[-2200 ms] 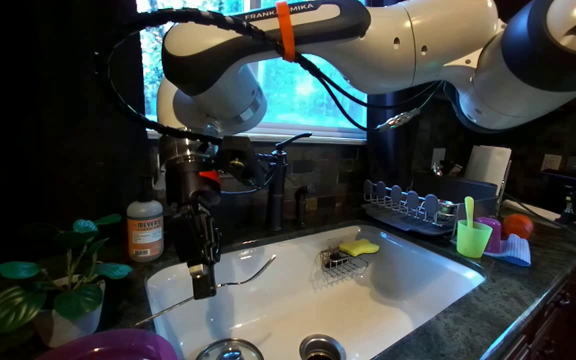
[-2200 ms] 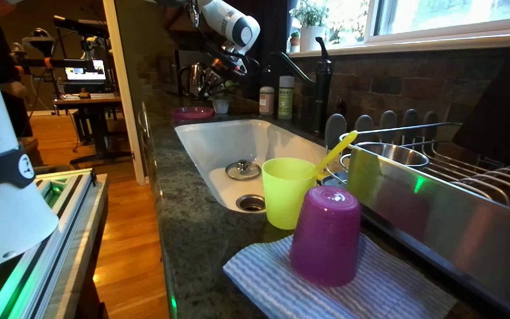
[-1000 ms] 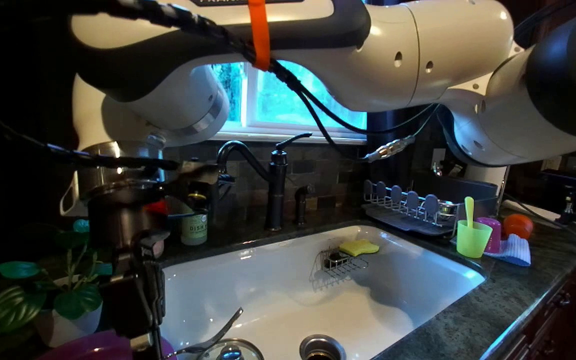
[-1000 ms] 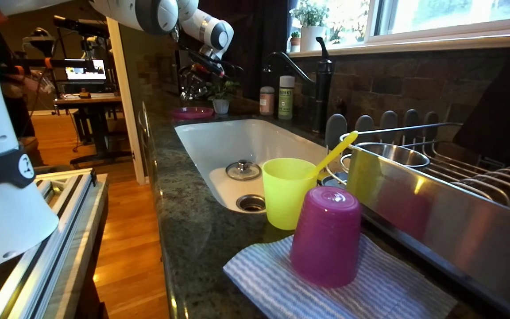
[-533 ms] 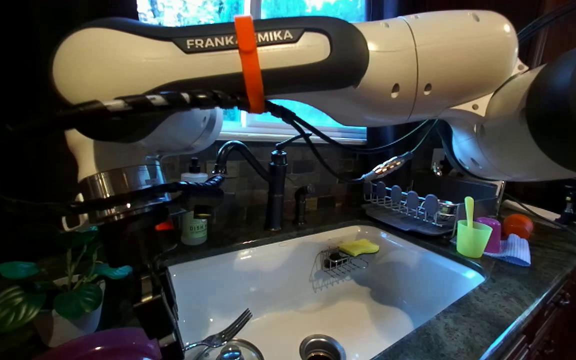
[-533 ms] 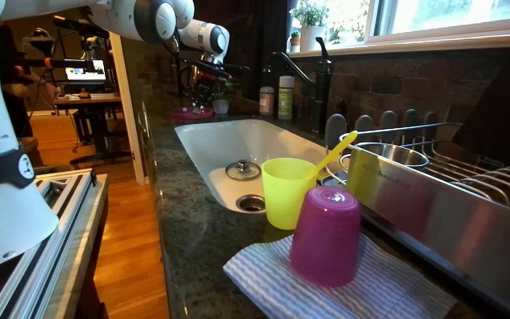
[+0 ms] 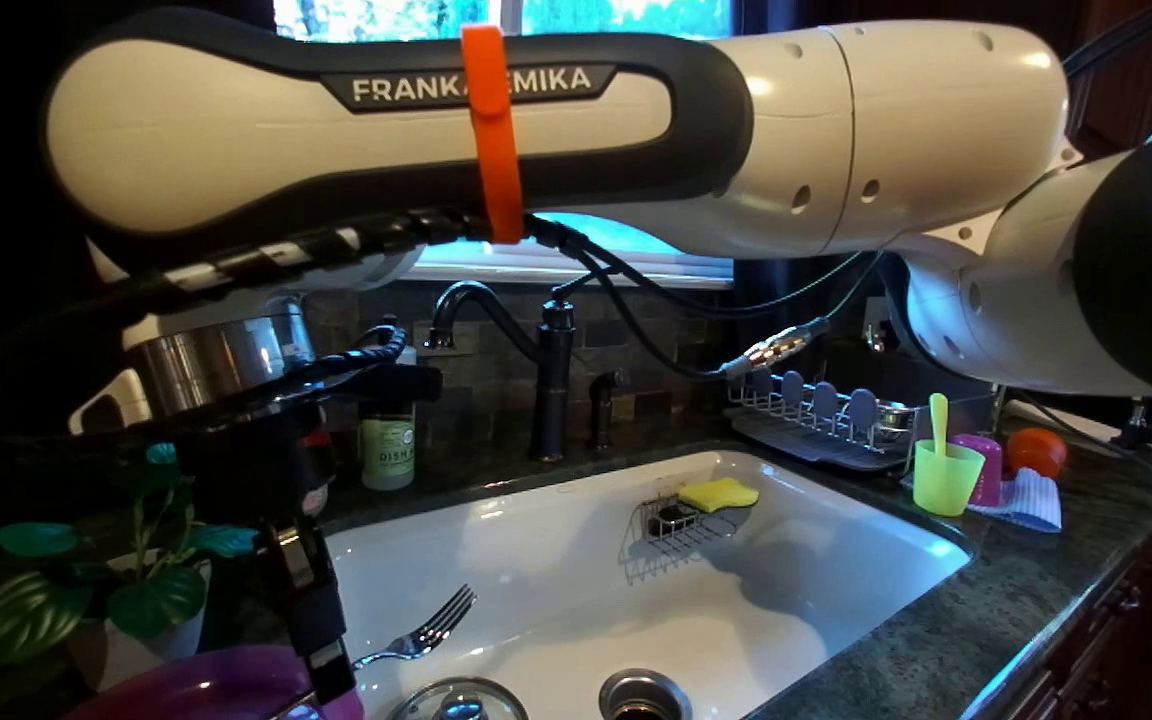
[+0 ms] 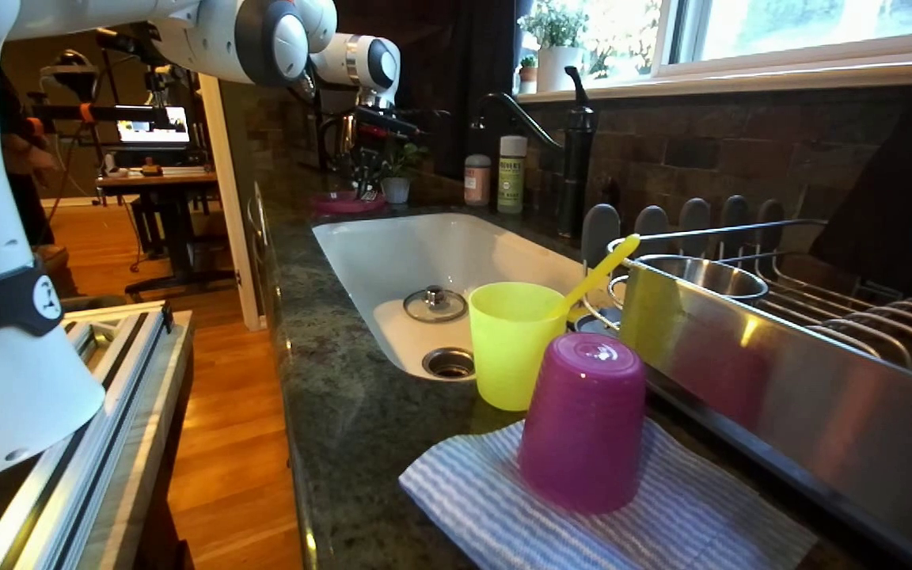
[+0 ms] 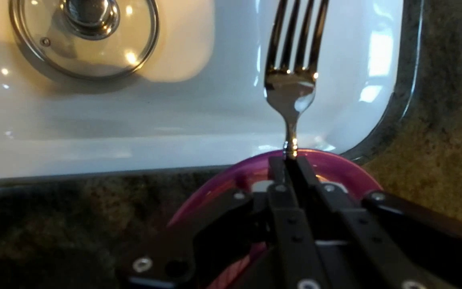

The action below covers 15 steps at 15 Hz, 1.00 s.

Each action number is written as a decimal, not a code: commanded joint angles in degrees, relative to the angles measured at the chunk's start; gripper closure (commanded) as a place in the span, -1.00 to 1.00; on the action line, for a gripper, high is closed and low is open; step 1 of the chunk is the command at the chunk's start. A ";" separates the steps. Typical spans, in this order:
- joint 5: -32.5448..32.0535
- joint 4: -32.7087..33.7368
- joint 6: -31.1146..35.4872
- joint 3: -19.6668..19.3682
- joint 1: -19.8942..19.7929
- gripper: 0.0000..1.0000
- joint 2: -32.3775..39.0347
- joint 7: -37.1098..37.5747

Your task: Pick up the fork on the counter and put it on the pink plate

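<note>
The silver metal fork (image 9: pixel 290 94) is held clear of the dark speckled stone surface (image 9: pixel 94 216), so picking up looks done and the step in hand, I judge, is the placing. In the wrist view it shows right of centre, its tines cut off by the top edge of the frame and its head over the glossy white sink (image 9: pixel 183 116). The jaws of the black gripper (image 9: pixel 290 161) are drawn together to little more than the thickness of the handle, which they pinch near the neck, above the round magenta-purple plastic plate (image 9: pixel 219 188) in the lower middle of that frame. At the lower left of an exterior view, close to the leafy green plant in a white pot (image 7: pixel 151 600), the fork tilts with its tines up, and a bit of handle shows beyond the jaws, over the plate; whether it touches, I cannot tell.

The next move probably calls for drawing the fork's head in from the sink, toward the bottom of the wrist view, then levelling and lowering it before the jaws part. Let go here, it could tip over the rim into the sink.
</note>
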 commanded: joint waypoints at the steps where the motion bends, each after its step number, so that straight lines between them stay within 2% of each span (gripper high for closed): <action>1: -2.35 5.90 -0.77 -2.22 2.67 0.96 2.75 -5.78; 2: -2.70 6.44 -0.34 -2.81 3.04 0.96 3.00 -6.89; 4: -2.70 1.41 4.49 -3.54 2.69 0.96 0.41 -8.39; 9: -2.79 3.92 13.82 -4.98 3.06 0.96 2.39 -9.61; 12: -1.85 3.55 19.24 -4.44 2.82 0.96 2.51 -10.26; 14: -1.44 2.52 17.60 -4.48 2.46 0.96 1.46 -9.73; 15: -1.43 2.52 17.67 -4.48 2.45 0.82 1.47 -9.86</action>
